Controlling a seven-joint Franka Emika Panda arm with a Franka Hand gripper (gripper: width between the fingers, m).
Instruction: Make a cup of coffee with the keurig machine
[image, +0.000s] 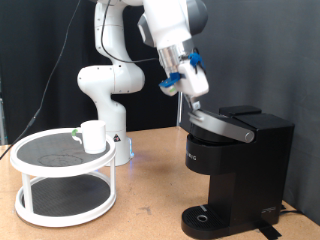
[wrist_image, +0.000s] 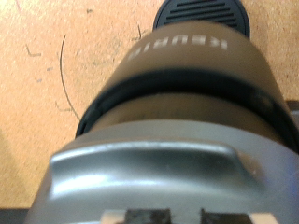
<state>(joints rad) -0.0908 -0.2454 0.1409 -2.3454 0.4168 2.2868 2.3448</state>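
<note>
- At the exterior view's right, on the wooden table (image: 150, 215), stands the keurig machine (image: 245, 165), black and boxy; its round drip tray (image: 205, 216) is bare, with no vessel on it.
- Above the machine's lid handle (image: 222, 124), the gripper (image: 190, 95) hangs with its dark-tipped fingers pointing down at the grey handle bar; the lid appears tilted up toward the arm, though whether it is fully latched cannot be told.
- Finger state: the fingers are shut together. The wrist view shows only two dark tips at the lower edge, just beside the handle's grey rim, with no object between them.
- The wrist view looks down over the lid handle (wrist_image: 149, 173), the branded front of the machine (wrist_image: 177, 51) and the drip tray (wrist_image: 204, 17).
- The cup (image: 93, 136), a white mug, rests on the upper shelf of a round white two-tier stand (image: 62, 178) at the exterior view's left, well apart from the machine.
- Risk, as a judgement: the handle is smooth and sloped, so an off-centre contact could let the fingers slide off; a push with a sideways component might shift the machine on the table.
</note>
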